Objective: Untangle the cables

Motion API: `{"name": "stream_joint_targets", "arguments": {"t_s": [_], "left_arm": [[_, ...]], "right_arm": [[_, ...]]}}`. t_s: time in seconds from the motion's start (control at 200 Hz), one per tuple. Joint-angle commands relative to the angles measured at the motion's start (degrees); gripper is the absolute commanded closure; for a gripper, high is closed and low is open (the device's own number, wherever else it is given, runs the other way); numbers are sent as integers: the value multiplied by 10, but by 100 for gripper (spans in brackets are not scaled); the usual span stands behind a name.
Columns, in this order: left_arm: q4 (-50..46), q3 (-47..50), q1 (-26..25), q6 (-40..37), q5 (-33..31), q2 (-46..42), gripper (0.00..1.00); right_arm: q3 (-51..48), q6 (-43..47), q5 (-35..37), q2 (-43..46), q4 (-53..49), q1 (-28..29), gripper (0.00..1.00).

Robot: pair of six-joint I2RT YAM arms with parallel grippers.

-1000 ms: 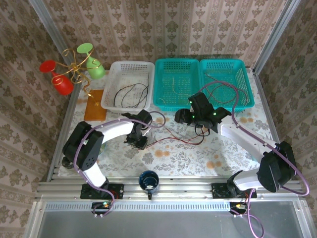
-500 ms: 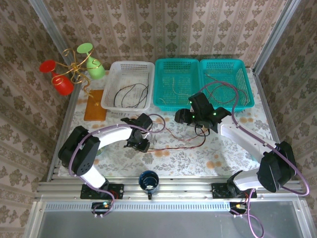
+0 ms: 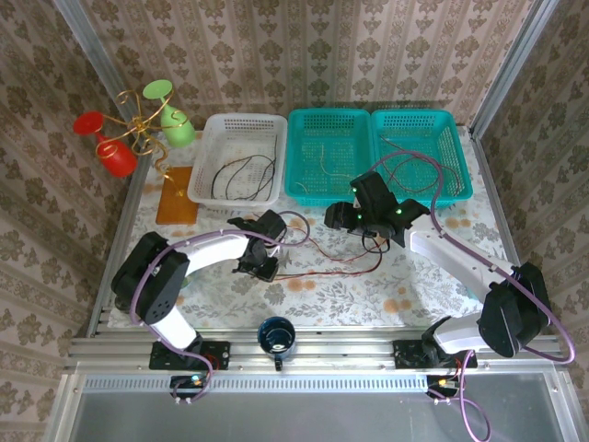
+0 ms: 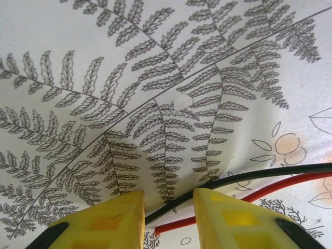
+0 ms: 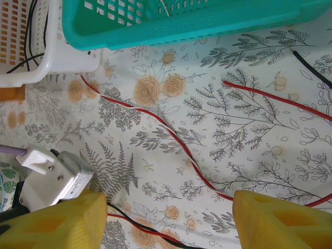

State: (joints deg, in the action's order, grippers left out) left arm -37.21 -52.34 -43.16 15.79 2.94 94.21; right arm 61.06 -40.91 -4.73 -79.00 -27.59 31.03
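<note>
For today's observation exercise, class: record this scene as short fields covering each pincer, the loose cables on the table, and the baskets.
Left pincer: open, low over the tablecloth
Cables at left pincer: black cable and red cable run into its gap
Right pincer: wide open, above strands of red cable
White basket: dark cables inside
Teal baskets: two, side by side, right of the white basket
</note>
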Motion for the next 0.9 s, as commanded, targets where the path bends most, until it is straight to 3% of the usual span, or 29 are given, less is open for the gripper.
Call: {"name": "stream_joint_targets", "arguments": {"t_s": [0.0, 0.21, 0.415, 0.625, 0.895], "left_arm": [[18, 19, -28, -12, 54, 49, 70], [9, -1, -59, -27, 36, 41, 57], [-12, -21, -72, -27, 1, 65, 57], [-5, -23, -58, -43, 29, 77, 79], [-34, -49, -38, -89, 65, 100, 95]], "right_arm": [[1, 2, 11, 19, -12, -3, 33], [-2, 2, 12, 24, -13, -4, 33], [-6, 3, 13, 30, -14, -10, 33], [-11, 4, 8, 40, -14, -22, 33], [-19, 8, 10, 55, -15, -32, 33]]}}
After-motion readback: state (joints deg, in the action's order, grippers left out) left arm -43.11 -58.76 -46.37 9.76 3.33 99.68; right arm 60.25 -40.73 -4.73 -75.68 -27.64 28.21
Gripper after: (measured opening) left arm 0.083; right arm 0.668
